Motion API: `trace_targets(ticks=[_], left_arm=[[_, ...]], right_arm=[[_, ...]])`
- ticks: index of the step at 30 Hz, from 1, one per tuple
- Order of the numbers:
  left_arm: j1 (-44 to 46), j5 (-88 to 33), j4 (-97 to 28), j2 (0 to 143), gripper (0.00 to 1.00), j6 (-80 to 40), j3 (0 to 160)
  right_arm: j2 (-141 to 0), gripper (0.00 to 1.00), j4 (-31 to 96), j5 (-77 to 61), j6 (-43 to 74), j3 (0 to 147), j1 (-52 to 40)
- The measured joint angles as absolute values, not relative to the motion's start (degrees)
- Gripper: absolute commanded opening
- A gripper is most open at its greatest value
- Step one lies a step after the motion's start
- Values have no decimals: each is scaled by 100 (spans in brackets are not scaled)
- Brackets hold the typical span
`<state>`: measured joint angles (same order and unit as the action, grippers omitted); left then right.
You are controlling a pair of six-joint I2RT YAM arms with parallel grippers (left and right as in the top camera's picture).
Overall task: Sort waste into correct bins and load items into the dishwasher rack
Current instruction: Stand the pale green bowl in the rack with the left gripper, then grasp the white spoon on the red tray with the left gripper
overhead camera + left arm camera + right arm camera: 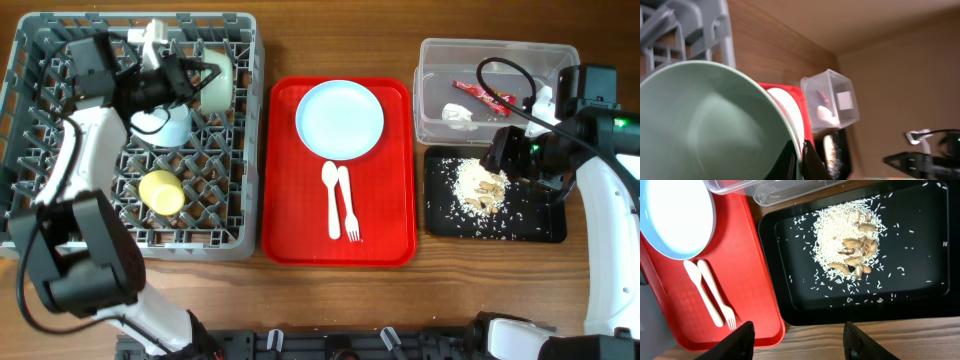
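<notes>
The red serving tray point(290, 220) lies in the middle of the frame, between my two arms. The white plate point(340, 119) is at its top, with the spoon point(331, 195) and fork point(348, 205) side by side below it. At upper right the clear tub point(435, 100) holds the red wrapper point(480, 94) and the napkin point(458, 115). Just below it the black tray point(540, 225) carries the food scraps point(480, 187), a heap with grains scattered round it. The grey rack point(40, 200) fills the left of the frame, its pegs standing close on every side. The yellow cup point(161, 192) sits among them low down, and the free bowl point(165, 125) rests just under my left wrist.

Everything rests on a brown wooden desk point(340, 300).

My left arm runs up the left side and bends right across the rack's top rows. My left jaws are clamped on the rim of the held bowl point(705, 125), which is tipped on its side. My right arm enters from the right edge. My right jaws hang apart above the black tray, with nothing between them.
</notes>
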<state>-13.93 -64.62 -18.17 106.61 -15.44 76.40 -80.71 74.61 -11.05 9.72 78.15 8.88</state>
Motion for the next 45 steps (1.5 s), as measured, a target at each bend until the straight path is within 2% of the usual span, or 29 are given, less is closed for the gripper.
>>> trace_targets(ticks=[3, 4, 5, 6, 7, 9, 16, 20, 22, 24, 29, 34, 36, 39, 45], left_arm=[[-1745, -7354, -1719, 11013, 6, -1625, 7647], [-1846, -7557, -1708, 11104, 14, -1629, 7647], [-1949, -7664, -1706, 11157, 25, -1647, 7647], [-2043, -7677, -1673, 11185, 44, -1667, 7647], [-2152, -7679, -1662, 11222, 58, -1695, 7647], [-2399, -7655, -1636, 11262, 100, -1695, 7644], [-3098, -7793, -1282, 11168, 100, -1942, 7638], [-3148, -7789, -1076, 10232, 100, -2117, 7623], [-3017, -7671, -1459, 9526, 100, -2152, 7644], [-2611, -7057, -2294, 9006, 100, -2123, 7693], [-609, -4254, -3771, 8838, 100, -2047, 7666], [1688, -1717, -4569, 8842, 100, -2073, 7653], [2528, -805, -4762, 8908, 100, -2388, 7647], [3229, -279, -4775, 9290, 100, -3205, 7638], [3570, -67, -4759, 10438, 100, -4069, 7620]], right_arm=[[-8071, 57, 7476, -1107, 972, 7815, 888], [-8071, 57, 7476, -1105, 972, 7815, 888], [-8071, 57, 7487, -1105, 974, 7815, 888], [-8071, 57, 7507, -1105, 972, 7815, 888], [-8071, 57, 7518, -1105, 974, 7815, 888], [-8071, 57, 7522, -1105, 974, 7815, 888], [-8071, 57, 7561, -1105, 972, 7815, 888], [-8071, 57, 7566, -1105, 972, 7815, 888], [-8071, 57, 7564, -1105, 974, 7815, 888], [-8071, 57, 7566, -1105, 972, 7815, 888], [-8071, 57, 7564, -1105, 972, 7815, 888], [-8071, 58, 7537, -1105, 969, 7815, 888], [-8071, 63, 7522, -1105, 969, 7815, 888], [-8071, 66, 7522, -1105, 913, 7815, 888], [-8071, 66, 7524, -1103, 867, 7815, 888]])
